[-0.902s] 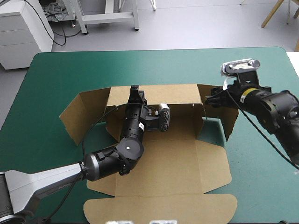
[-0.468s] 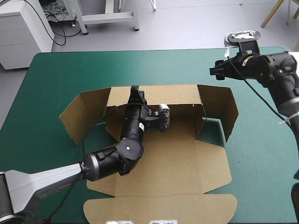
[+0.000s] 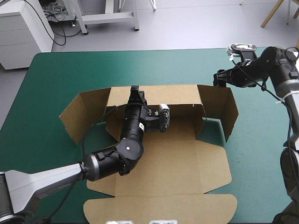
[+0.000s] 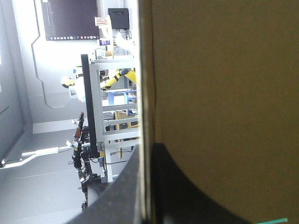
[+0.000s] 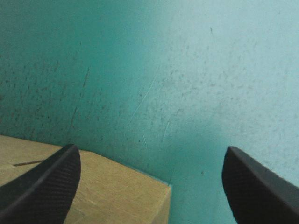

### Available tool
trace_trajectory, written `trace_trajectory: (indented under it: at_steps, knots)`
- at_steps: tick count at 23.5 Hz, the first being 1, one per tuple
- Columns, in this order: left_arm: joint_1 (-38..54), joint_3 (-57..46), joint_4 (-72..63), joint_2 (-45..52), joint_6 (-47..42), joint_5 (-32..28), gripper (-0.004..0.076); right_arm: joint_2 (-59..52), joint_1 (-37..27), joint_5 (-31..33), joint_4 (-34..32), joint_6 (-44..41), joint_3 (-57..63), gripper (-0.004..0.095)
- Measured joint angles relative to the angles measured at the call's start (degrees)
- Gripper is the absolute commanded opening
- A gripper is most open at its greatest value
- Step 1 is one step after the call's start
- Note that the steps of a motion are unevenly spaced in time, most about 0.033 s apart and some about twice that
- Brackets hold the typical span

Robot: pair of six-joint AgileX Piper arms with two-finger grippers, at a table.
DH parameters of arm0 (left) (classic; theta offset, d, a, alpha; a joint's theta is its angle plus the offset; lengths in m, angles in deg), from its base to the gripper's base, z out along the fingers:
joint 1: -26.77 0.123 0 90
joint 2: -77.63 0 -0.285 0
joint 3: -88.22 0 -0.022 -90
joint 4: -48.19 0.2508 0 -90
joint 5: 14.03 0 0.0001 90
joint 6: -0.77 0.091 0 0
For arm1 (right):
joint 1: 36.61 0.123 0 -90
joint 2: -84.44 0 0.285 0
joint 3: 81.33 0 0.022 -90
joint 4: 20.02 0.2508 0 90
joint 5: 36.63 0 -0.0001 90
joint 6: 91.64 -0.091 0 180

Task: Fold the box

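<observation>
Grey floor (image 3: 196, 28), white cabinet (image 3: 23, 32) beyond table (image 3: 60, 74)

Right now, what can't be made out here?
- High view: the box floor under the left arm; the arm covers it.
- Left wrist view: the box's floor; the wall gripped by the left claw blocks it.
- Right wrist view: the box past the one corner under the open right claw; the edge cuts it off.

Robotics lab by the look of it, teal-green covered work table (image 3: 56, 84), smooth grey floor (image 3: 187, 28), white drawer cabinet (image 3: 23, 32), white metal bench frame (image 3: 110, 17), loose cables (image 3: 56, 13) trailing.
</observation>
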Motion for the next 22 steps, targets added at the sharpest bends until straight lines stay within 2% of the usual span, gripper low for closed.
trace_trajectory:
  at_steps: [9,15,18,22]
  knots:
    - [0.0,0.0,0.1,0.0,0.0,-0.1,-0.001,0.5,-0.2,7.5,0.2,1.2,0.0,0.0761]
    - [0.0,0.0,0.1,0.0,0.0,-0.1,-0.001,-1.1,-0.2,8.2,0.3,1.5,0.1,0.0761]
    - [0.0,0.0,0.1,0.0,0.0,-0.1,-0.001,-4.2,-0.2,7.3,0.3,1.5,4.0,0.0761]
    - [0.0,0.0,0.1,0.0,0.0,-0.1,-0.001,-9.1,-0.2,0.5,1.5,2.0,15.1,0.0761]
